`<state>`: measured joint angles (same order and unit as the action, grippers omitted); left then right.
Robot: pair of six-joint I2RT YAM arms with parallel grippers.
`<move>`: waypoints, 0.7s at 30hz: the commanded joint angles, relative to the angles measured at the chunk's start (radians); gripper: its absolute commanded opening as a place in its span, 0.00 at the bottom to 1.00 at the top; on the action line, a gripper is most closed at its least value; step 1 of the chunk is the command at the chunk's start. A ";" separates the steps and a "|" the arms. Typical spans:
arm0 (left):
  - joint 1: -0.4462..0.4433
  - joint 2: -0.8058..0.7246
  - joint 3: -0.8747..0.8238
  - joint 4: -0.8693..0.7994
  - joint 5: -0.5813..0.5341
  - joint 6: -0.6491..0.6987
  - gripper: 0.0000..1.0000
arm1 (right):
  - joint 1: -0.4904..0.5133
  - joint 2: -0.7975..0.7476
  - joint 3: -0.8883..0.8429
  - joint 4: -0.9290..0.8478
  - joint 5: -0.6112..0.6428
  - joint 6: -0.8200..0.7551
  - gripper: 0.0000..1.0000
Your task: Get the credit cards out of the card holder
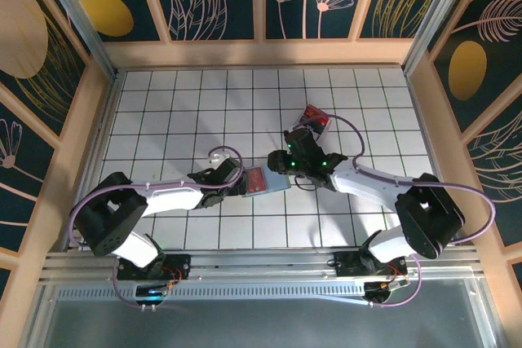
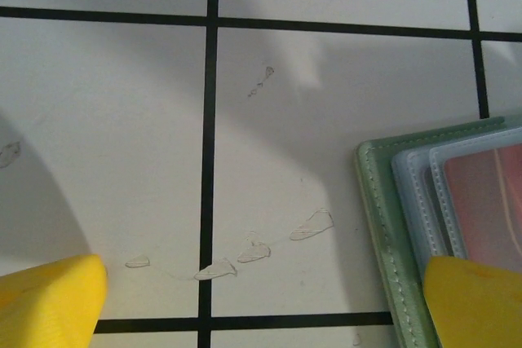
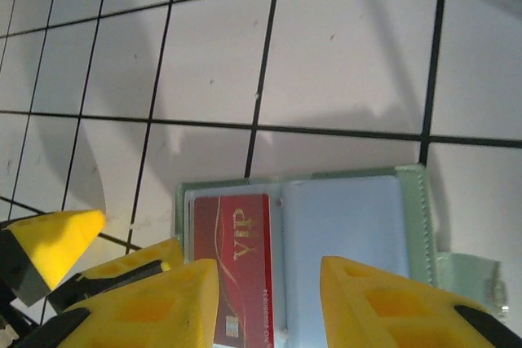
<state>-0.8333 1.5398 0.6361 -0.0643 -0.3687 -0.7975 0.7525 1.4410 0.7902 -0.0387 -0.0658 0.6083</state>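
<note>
From above we see the open card holder point(image 1: 276, 184) mid-table, between the left gripper point(image 1: 243, 185) and the right gripper point(image 1: 280, 168), with a clear plastic box point(image 1: 313, 116) farther back. Our right wrist view adds the dark red VIP card point(image 3: 232, 254) in the holder's left panel. Those jaws hang half-spread over the fold, holding nothing. The left jaws gape wide, one finger point(image 2: 473, 303) over the holder's corner.

Card holder point(image 3: 342, 226) open on table point(image 1: 163, 103), card point(image 3: 232, 258) in its left panel, box point(image 1: 314, 115) behind right
</note>
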 commanded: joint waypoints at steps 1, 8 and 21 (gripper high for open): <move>0.000 0.018 0.022 -0.020 0.001 -0.023 0.99 | -0.001 0.036 0.021 0.024 -0.078 0.017 0.37; 0.012 0.055 0.022 -0.026 -0.005 -0.021 0.99 | 0.003 0.150 0.033 0.059 -0.169 0.040 0.34; 0.048 0.071 0.023 -0.023 -0.029 0.009 0.99 | 0.002 0.253 0.033 0.156 -0.235 0.098 0.25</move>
<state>-0.8169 1.5719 0.6548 -0.0731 -0.3809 -0.8017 0.7536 1.6714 0.7982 0.0818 -0.2817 0.6853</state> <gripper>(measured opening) 0.988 0.255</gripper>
